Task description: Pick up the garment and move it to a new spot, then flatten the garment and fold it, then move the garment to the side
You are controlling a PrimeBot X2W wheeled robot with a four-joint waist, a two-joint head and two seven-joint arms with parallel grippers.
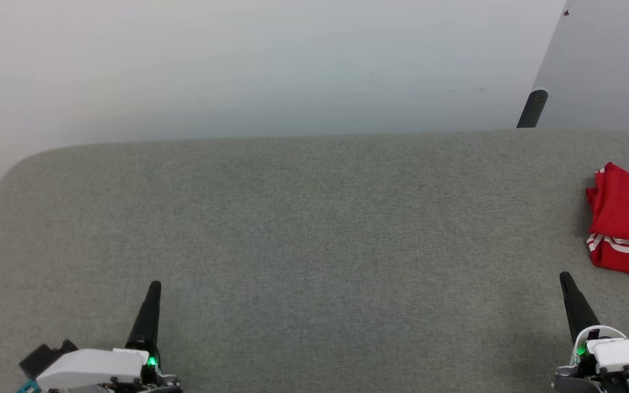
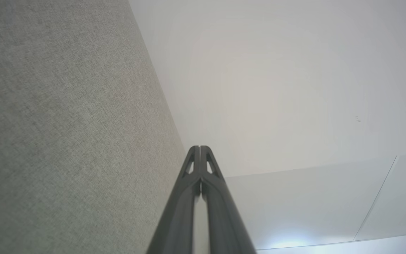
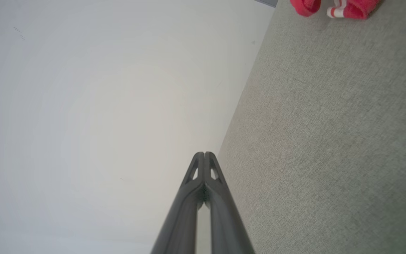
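Note:
The garment (image 1: 628, 221), red with white striped trim, lies folded into a compact stack at the right edge of the grey table (image 1: 303, 229), partly cut off by the head view's border. In the right wrist view a strip of the garment (image 3: 344, 7) shows at the top edge. My left gripper (image 1: 154, 285) rests shut at the lower left above the table, far from the cloth, with nothing held. My right gripper (image 1: 565, 275) is shut and empty at the lower right, a short way in front of the garment. In each wrist view the left gripper (image 2: 200, 147) and right gripper (image 3: 204, 153) have fingertips pressed together.
A pale wall (image 1: 249, 65) stands behind the table's rounded back edge. A dark post (image 1: 533, 108) rises at the back right beside a grey panel (image 1: 604, 65). The fabric tabletop stretches wide between the two grippers.

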